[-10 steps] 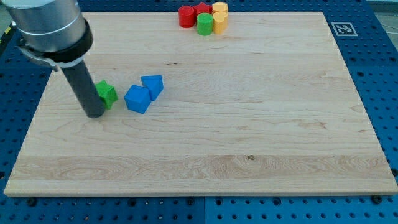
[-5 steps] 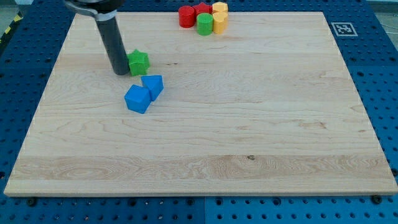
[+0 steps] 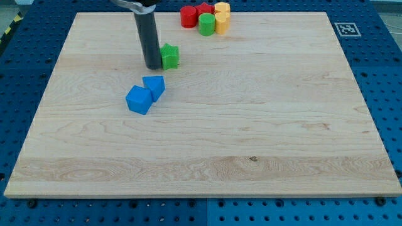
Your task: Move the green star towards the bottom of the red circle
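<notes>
You have the pale wooden bench (image 3: 251,125) filling almost the whole view, resting on a blue perforated base (image 3: 389,94) that shows along the edges, with a small black-and-white marker tag (image 3: 344,29) at the bench's upper right corner. Your arm enters from the view's top, left of centre, and only part of its light grey mount and the straight dark rod (image 3: 147,34) are visible, the rod standing close to upright. There is no gripper on this rig, so nothing is clenched or released; the rod simply ends in my tip (image 3: 152,66), which sits on the bench surface and presses against the left side of the green star (image 3: 169,56). The star lies in the upper left-centre part of the bench, just to the right of my tip and touching it. Below and slightly left of the star, apart from it, you see two blue blocks: a blue cube (image 3: 139,100) and, touching its upper right, a second blue block (image 3: 154,86) of triangular shape. At the view's top, well apart from the star and up to its right, a tight cluster sits at the bench's far edge: the red circle (image 3: 188,17) on the left, a red block (image 3: 204,9) behind it whose shape you cannot make out, a green cylinder (image 3: 206,24) in the middle front, and two yellow blocks (image 3: 222,17) on the right.
</notes>
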Controlling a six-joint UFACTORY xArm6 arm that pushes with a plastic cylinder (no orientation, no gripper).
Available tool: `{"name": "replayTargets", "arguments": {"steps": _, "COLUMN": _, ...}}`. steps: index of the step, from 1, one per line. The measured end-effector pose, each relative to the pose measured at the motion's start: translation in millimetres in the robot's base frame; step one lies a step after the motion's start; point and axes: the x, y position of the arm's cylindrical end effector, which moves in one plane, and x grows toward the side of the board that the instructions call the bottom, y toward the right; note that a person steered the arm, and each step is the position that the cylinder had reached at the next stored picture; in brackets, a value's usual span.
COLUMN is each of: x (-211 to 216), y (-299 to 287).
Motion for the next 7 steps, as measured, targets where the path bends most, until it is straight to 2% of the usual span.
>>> {"name": "replayTargets", "arguments": {"steps": 1, "x": 0.3, "y": 2.1}}
{"name": "replayTargets", "arguments": {"steps": 3, "x": 32.3, "y": 3.8}}
{"name": "replayTargets", "arguments": {"steps": 4, "x": 31.4, "y": 14.8}}
{"name": "replayTargets", "arguments": {"steps": 5, "x": -3.8, "y": 10.4}}
{"name": "replayTargets", "arguments": {"steps": 7, "x": -13.4, "y": 24.1}}
